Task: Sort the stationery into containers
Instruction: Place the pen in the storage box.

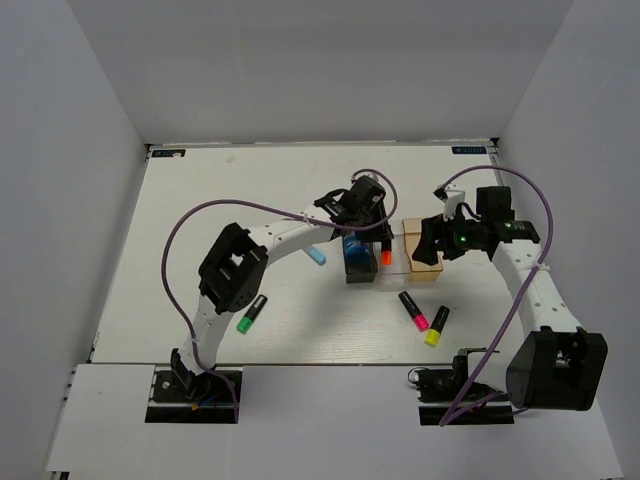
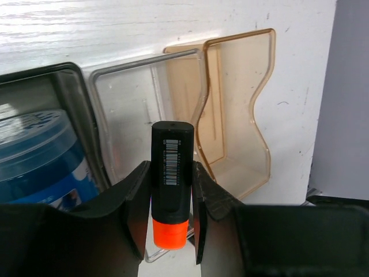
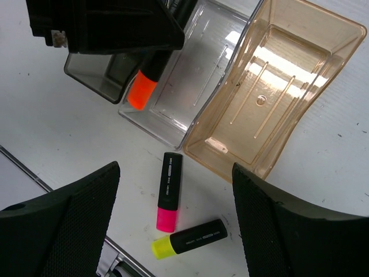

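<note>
My left gripper [image 2: 171,173] is shut on an orange-capped black marker [image 2: 171,153] and holds it over the clear bin [image 2: 130,98], cap toward the bin's near end. The marker also shows in the top view [image 1: 386,256] and the right wrist view [image 3: 143,91]. A blue jar [image 2: 34,156] lies in the dark-grey bin [image 1: 357,272]. My right gripper [image 3: 176,216] is open and empty above the tan-orange bin [image 3: 277,86]. Pink-capped [image 3: 168,193] and yellow-capped [image 3: 190,238] markers lie on the table below it.
A green-capped marker [image 1: 250,314] lies on the table by the left arm. A light-blue stick [image 1: 316,254] lies just left of the dark-grey bin. White walls close in the table on three sides.
</note>
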